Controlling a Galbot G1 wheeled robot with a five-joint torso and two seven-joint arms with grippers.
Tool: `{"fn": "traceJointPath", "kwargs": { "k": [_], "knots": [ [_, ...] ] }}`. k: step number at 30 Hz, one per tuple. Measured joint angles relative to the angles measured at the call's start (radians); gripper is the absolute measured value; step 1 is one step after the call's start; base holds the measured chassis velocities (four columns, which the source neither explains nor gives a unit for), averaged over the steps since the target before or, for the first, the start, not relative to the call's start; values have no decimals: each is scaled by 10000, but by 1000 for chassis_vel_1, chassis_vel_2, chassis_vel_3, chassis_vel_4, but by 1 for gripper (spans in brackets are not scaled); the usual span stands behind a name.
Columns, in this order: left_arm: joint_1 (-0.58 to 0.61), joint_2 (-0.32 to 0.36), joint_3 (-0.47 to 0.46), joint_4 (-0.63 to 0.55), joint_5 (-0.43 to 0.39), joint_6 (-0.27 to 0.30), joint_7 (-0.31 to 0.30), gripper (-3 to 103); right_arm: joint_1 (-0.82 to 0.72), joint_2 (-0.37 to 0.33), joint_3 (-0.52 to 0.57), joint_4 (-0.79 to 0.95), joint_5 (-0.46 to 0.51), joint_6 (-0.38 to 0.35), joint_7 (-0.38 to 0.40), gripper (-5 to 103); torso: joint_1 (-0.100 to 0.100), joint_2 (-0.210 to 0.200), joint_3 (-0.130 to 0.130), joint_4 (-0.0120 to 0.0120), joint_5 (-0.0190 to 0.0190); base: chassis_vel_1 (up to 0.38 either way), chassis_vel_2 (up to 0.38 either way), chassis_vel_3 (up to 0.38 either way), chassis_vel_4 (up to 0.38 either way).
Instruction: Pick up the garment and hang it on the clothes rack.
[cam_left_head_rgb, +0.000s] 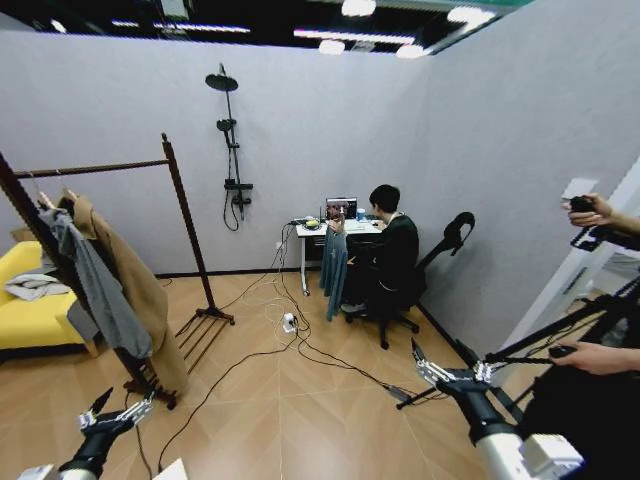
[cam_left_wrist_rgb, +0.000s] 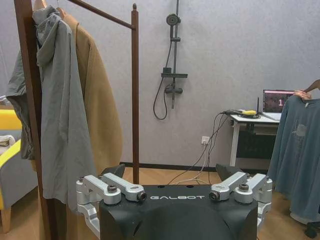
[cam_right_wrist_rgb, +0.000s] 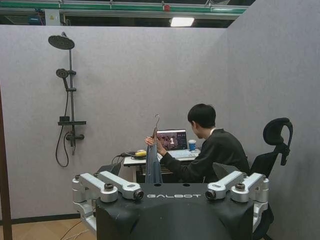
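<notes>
The garment (cam_left_head_rgb: 334, 265), a teal-blue top on a hanger, hangs from the hand of a seated person (cam_left_head_rgb: 392, 255) beside the far desk. It also appears in the left wrist view as the garment (cam_left_wrist_rgb: 300, 160) and edge-on in the right wrist view as the garment (cam_right_wrist_rgb: 152, 167). The clothes rack (cam_left_head_rgb: 186, 215) stands at the left, its post (cam_left_wrist_rgb: 135, 90) close ahead of my left gripper. My left gripper (cam_left_head_rgb: 118, 408) (cam_left_wrist_rgb: 172, 175) is low and open. My right gripper (cam_left_head_rgb: 440, 360) (cam_right_wrist_rgb: 167, 172) is open, pointed toward the desk and well short of the garment.
A grey hooded jacket (cam_left_head_rgb: 95, 285) and a long tan coat (cam_left_head_rgb: 140, 290) hang on the rack. A yellow sofa (cam_left_head_rgb: 25, 310) sits behind it. Cables (cam_left_head_rgb: 290, 345) trail over the floor. A desk with a laptop (cam_left_head_rgb: 341, 208), an office chair (cam_left_head_rgb: 445, 245) and a tripod (cam_left_head_rgb: 560, 335) stand to the right.
</notes>
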Motion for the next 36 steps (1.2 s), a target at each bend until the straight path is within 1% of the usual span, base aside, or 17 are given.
{"fn": "traceJointPath", "kwargs": {
  "k": [21, 27, 36],
  "knots": [
    [0, 0, 0, 0, 1, 0, -1, 100, 25, -12, -6, -8, 29, -210, -76, 100, 1, 0, 0, 0, 0, 0, 0, 0, 0],
    [0, 0, 0, 0, 0, 0, 0, 100, 24, -21, 259, -9, 274, -180, -197, 100, 0, 0, 0, 0, 0, 0, 0, 0, 0],
    [1, 0, 0, 0, 1, 0, 0, 100, 200, -39, -23, -9, 179, -300, -192, 100, -2, 1, -1, 2, 0, -20, 25, 17, -15]
  ]
}}
